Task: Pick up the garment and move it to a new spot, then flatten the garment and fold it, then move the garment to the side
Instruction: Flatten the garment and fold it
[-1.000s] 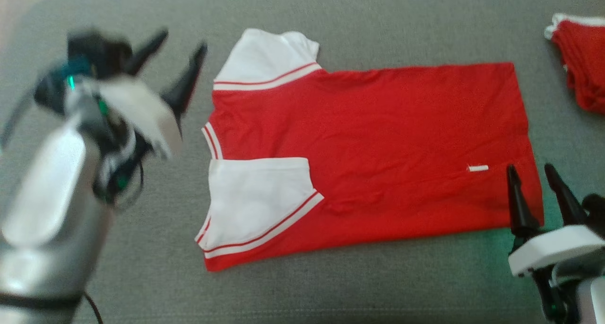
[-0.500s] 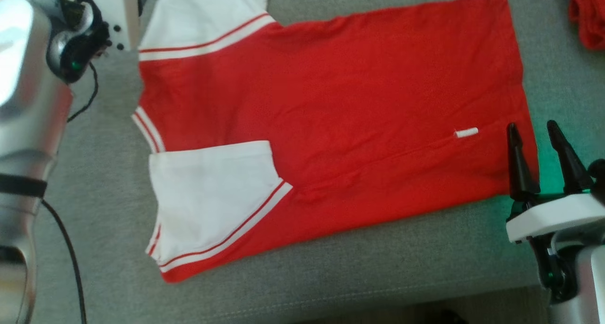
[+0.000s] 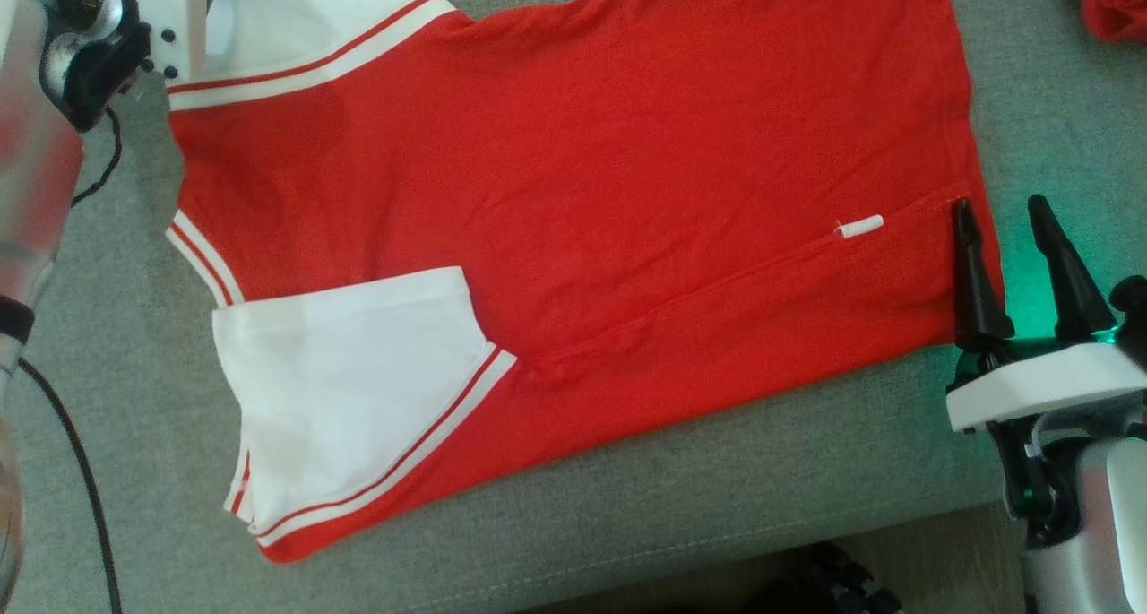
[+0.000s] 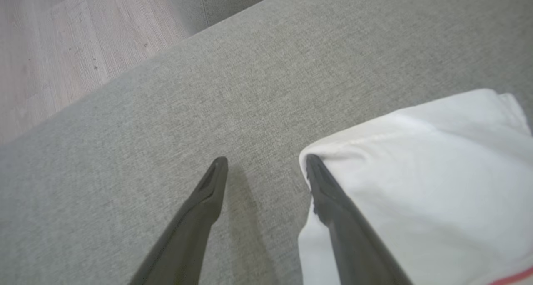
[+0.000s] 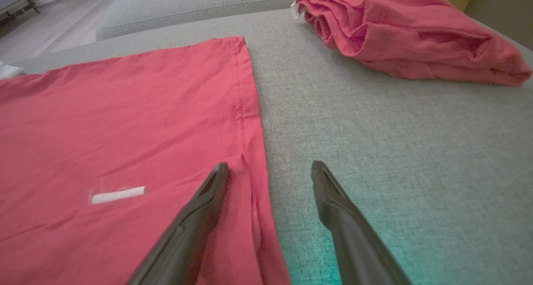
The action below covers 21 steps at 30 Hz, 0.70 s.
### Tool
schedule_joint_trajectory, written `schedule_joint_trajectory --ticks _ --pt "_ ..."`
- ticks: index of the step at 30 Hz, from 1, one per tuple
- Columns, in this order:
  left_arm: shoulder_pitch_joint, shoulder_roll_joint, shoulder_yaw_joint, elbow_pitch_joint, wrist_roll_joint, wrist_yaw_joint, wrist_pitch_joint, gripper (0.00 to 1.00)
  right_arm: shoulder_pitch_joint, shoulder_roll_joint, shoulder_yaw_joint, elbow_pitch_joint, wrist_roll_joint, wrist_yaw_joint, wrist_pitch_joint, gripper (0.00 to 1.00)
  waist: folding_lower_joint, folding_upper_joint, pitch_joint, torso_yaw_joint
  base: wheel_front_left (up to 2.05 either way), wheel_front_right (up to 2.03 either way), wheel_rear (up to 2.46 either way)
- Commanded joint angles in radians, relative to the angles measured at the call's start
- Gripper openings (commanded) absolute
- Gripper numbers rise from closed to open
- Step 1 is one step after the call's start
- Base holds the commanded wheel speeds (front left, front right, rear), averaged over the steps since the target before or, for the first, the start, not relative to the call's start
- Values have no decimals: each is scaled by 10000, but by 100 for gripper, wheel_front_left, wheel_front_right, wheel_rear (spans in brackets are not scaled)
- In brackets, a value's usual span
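The garment [image 3: 582, 202] is a red shirt with white sleeves, lying flat on the grey sofa cushion [image 3: 735, 488], only the near sleeve folded in over the body. My right gripper [image 3: 1004, 237] stands open at the shirt's hem corner; in the right wrist view its left finger [image 5: 195, 218] is over the red hem [image 5: 245, 122] and its right finger over bare cushion. My left gripper [image 4: 266, 168] is open at the far white sleeve [image 4: 424, 185]; one finger lies on the sleeve's edge, the other over grey fabric. In the head view the left wrist [image 3: 99, 31] sits at the top left corner.
A second red garment [image 5: 408, 31] lies bunched on the cushion beyond the shirt's hem, at the top right corner [image 3: 1111, 4] in the head view. The cushion's front edge [image 3: 717, 578] runs near the shirt. Wooden floor [image 4: 54, 56] lies past the cushion's far end.
The head camera has tilted down, so the whole picture has shifted up and left. The left arm reached forward to the far sleeve. The right gripper stays open at the hem.
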Motion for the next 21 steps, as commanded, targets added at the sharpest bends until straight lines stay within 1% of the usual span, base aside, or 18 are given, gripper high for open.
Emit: schedule_joint_trajectory --ticks 1,6,15,16,18,19,21 --pt "-565 507 193 -197 -50 -58 -82 100 -27 -49 154 -261 89 -19 -142 100 0 0 7 -13 0 0 0" --pt "-731 601 -340 -257 -575 -59 -89 100 -93 -17 152 -134 145 -19 -269 100 0 0 118 -74 0 0 0" --pt "-929 916 -1509 -966 -1755 -59 732 100 -202 9 75 58 164 -19 -446 100 0 0 250 -109 0 0 0" --pt "-948 970 -1645 -1121 -1894 -59 793 74 -221 16 75 71 170 -19 -459 100 0 0 260 -112 0 0 0" --pt "-971 1114 -1970 -1476 -2145 -59 904 5 -266 26 77 87 196 -19 -482 100 0 0 288 -124 0 0 0" --pt "-979 1211 -2132 -1621 -2238 -59 934 0 -288 29 77 93 205 -19 -493 100 0 0 304 -130 0 0 0" --pt "-1009 1423 -2507 -1906 -2346 -59 938 0 -330 35 83 103 213 -19 -512 100 0 0 340 -140 0 0 0"
